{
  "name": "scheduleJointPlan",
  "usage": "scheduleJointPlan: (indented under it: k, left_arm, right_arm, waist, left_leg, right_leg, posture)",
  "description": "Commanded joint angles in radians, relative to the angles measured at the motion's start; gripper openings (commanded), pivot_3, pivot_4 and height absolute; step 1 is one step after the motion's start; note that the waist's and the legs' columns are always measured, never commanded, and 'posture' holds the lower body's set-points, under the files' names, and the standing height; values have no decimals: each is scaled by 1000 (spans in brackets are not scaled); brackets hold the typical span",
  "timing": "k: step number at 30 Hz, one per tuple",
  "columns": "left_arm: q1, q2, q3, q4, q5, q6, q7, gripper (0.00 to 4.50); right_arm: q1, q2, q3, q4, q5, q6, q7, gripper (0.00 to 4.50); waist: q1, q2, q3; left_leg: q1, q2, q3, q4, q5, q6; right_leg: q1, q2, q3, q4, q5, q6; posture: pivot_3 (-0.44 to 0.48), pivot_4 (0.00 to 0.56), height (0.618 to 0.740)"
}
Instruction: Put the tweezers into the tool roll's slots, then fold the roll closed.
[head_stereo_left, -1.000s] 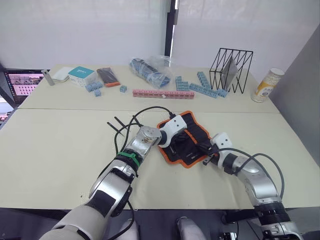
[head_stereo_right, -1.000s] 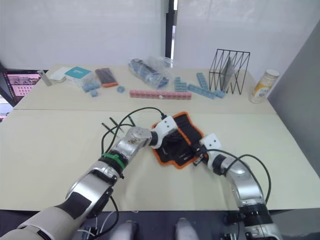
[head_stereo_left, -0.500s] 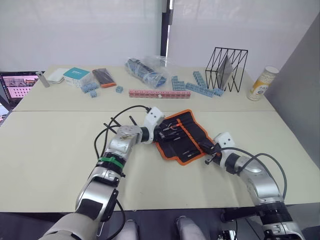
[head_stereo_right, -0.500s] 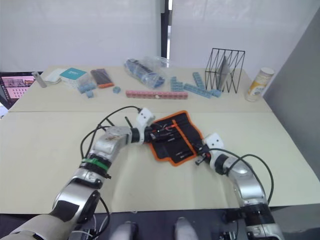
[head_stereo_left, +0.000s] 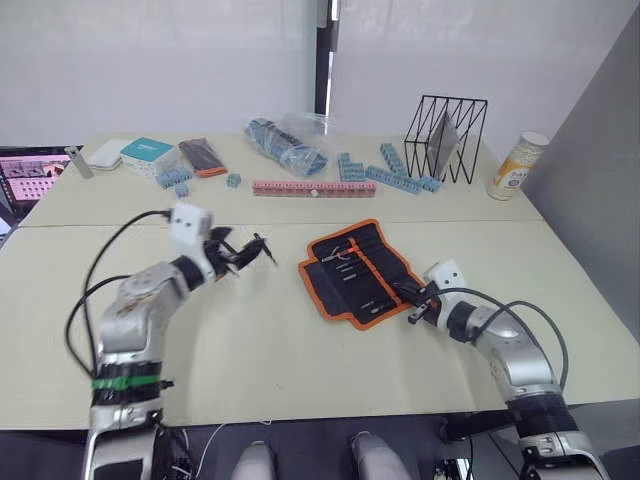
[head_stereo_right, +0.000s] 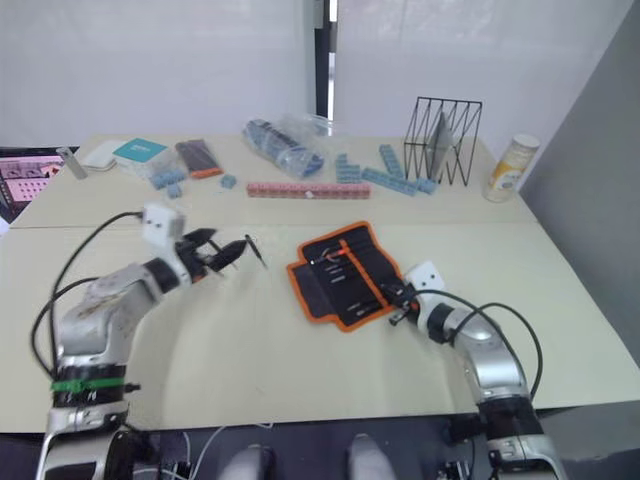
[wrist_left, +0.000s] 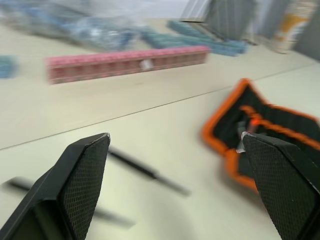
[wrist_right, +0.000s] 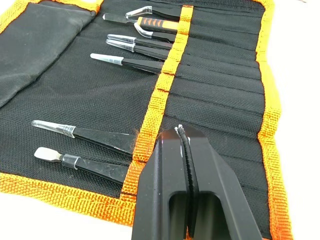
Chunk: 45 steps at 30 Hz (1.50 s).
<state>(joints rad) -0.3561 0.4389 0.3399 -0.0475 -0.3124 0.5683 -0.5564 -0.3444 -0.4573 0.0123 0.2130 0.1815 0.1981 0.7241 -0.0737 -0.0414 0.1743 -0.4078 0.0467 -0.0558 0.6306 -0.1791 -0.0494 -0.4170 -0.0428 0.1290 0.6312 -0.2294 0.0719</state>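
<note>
The tool roll (head_stereo_left: 360, 272) lies unrolled on the table, black with orange trim. Several tweezers (wrist_right: 135, 62) sit in its slots (wrist_right: 215, 75) on the left side of the orange inner strip (wrist_right: 159, 95). My right gripper (head_stereo_left: 412, 303) is shut, its tips resting on the roll beside that strip at the near right edge. My left gripper (head_stereo_left: 238, 256) hovers open to the left of the roll, nothing between its fingers (wrist_left: 87, 170). A loose black tweezer (wrist_left: 150, 172) lies on the table just ahead of it, also visible from the head camera (head_stereo_left: 264, 247).
Along the table's far side are a pink block strip (head_stereo_left: 318, 187), blue blocks (head_stereo_left: 385, 172), a plastic bag of blocks (head_stereo_left: 288, 143), a wire rack (head_stereo_left: 445, 135), a can (head_stereo_left: 518, 165), a dark packet with an orange end (head_stereo_left: 202, 155) and a teal box (head_stereo_left: 148, 152).
My left arm has swung left away from the roll and its gripper has opened. The roll, partly hidden under the arm a second ago, still lies flat. The right gripper has stayed at the roll's edge.
</note>
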Motion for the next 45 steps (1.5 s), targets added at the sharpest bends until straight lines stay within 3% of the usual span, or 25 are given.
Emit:
scheduleJointPlan:
  k: [1,11,17,20,26,32,38,45]
  left_arm:
    - [104,12,98,-99,8,-69,80,4492]
    - [399,-98,217,-203,56,-187,316,4492]
    - [494,-156,221,-260,42,-219,362,4492]
    - [510,-132,195,-259,78,-244,356,4492]
    - [427,-102,164,-244,63,-233,356,4492]
    - [262,-140,48,-233,74,-153,416,4492]
    - [47,-251,-75,-131,178,-30,614,4492]
    - [-62,-361,-106,-65,229,91,776,4492]
  right_arm:
    - [-2,7,17,44,-10,-3,14,0]
    - [-43,35,39,127,-20,-37,47,0]
    - [-57,41,48,141,-23,-37,60,0]
    - [-61,41,50,146,-23,-38,65,0]
    - [-62,38,52,145,-24,-37,71,0]
    - [-46,32,45,120,-22,-32,69,0]
    - [-13,16,37,68,-22,-11,58,0]
    - [4,4,28,17,-15,22,47,0]
  waist:
    - [2,0,0]
    - [2,-3,0]
    - [0,-3,0]
    - [-1,-3,0]
    - [-2,-3,0]
    - [0,-4,0]
    - [3,-4,0]
    - [2,-4,0]
  left_leg:
    - [0,0,0,0,0,0]
    - [9,1,1,0,0,0]
    - [10,1,1,0,0,-1]
    - [10,2,1,0,0,-1]
    - [10,2,2,0,-1,-1]
    - [10,2,1,-1,0,-1]
    - [9,1,-1,-2,0,0]
    - [9,0,-2,-5,-1,-1]
  right_leg:
    - [0,0,0,0,0,0]
    - [10,0,-1,-3,-4,-9]
    - [11,0,-1,-3,-5,-10]
    - [10,0,-1,-4,-5,-11]
    - [10,0,-1,-5,-7,-12]
    - [11,0,-1,-5,-6,-11]
    - [11,1,-2,-5,-1,-2]
    - [11,1,-2,-6,-2,-1]
  posture:
    - [0,150,737]
    - [0,150,737]
    - [0,150,737]
    - [0,150,737]
    - [0,150,737]
    - [0,150,737]
    - [0,150,737]
    - [0,150,737]
